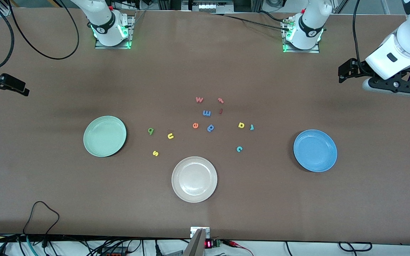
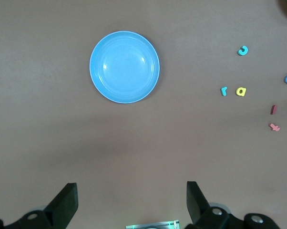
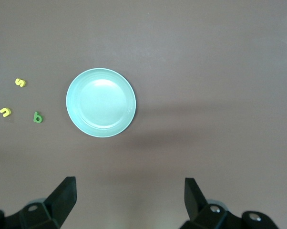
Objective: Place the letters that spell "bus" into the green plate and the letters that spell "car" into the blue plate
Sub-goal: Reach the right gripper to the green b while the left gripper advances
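Both arms wait high above the brown table, fingers spread wide and holding nothing: the left gripper [image 2: 131, 202] hangs at its own end of the table, near the round bright blue plate [image 1: 315, 150]; the right gripper [image 3: 129, 202] near the round pale mint-green plate [image 1: 105, 136]. Between the plates lie the foam letters: green b [image 1: 150, 131], yellow u [image 1: 170, 136], yellow s [image 1: 155, 153], teal c [image 1: 239, 149], yellow a [image 1: 241, 125], teal r [image 1: 251, 127]

An off-white plate [image 1: 194, 179] sits on the brown worktop [image 1: 48, 185], nearest the front camera. Farther from it lie an orange e [image 1: 195, 125], a blue p-like letter [image 1: 210, 128], a blue m [image 1: 206, 113] and reddish letters [image 1: 199, 99]
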Controlling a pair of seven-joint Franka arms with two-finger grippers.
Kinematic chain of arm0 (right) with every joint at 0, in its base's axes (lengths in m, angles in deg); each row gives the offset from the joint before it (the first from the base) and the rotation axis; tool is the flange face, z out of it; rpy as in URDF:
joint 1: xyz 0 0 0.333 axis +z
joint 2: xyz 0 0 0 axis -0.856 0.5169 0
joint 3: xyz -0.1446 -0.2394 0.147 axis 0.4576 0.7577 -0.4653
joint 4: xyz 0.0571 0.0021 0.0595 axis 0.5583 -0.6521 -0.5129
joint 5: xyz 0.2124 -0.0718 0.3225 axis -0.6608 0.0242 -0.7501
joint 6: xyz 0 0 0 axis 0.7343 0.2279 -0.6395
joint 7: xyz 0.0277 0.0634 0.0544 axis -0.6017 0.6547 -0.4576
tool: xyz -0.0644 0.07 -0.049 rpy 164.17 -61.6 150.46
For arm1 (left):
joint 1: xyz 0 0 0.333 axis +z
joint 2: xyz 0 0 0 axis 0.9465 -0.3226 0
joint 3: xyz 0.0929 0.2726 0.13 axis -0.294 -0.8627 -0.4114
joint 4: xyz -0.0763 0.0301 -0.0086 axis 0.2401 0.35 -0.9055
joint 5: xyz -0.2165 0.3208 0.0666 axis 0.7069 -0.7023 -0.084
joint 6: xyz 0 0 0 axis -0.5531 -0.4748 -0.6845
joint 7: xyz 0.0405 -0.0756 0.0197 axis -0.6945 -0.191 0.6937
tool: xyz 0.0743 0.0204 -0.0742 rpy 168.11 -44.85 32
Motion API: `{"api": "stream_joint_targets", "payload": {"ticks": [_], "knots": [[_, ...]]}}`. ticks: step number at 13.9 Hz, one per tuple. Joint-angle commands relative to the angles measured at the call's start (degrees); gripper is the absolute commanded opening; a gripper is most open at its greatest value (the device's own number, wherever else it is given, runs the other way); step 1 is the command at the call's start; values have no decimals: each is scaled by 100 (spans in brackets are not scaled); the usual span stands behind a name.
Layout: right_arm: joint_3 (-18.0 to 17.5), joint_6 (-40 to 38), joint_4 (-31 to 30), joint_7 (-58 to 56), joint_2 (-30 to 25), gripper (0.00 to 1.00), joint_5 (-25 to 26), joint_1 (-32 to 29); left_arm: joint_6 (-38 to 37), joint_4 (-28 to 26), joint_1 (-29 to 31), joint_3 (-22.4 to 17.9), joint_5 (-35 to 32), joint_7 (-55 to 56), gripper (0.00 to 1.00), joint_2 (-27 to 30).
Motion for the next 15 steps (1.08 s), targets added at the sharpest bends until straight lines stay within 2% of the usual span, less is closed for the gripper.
{"api": "stream_joint_targets", "payload": {"ticks": [1,4,8,13,15], "knots": [[-9,-123,-110,-83,-157,100,40,11,-113,183,4,27,35,3,100,-89],[-27,-150,-127,-13,-96,100,84,38,-113,192,4,27,35,3,100,-89],[-35,165,-145,145,816,100,-4,555,-113,183,4,27,35,3,100,-89],[-35,1456,-145,962,2029,100,-83,1715,-113,183,4,27,35,11,100,-89],[-44,1677,-145,1165,2433,100,-249,1996,-113,192,4,36,35,11,100,-89]]}}
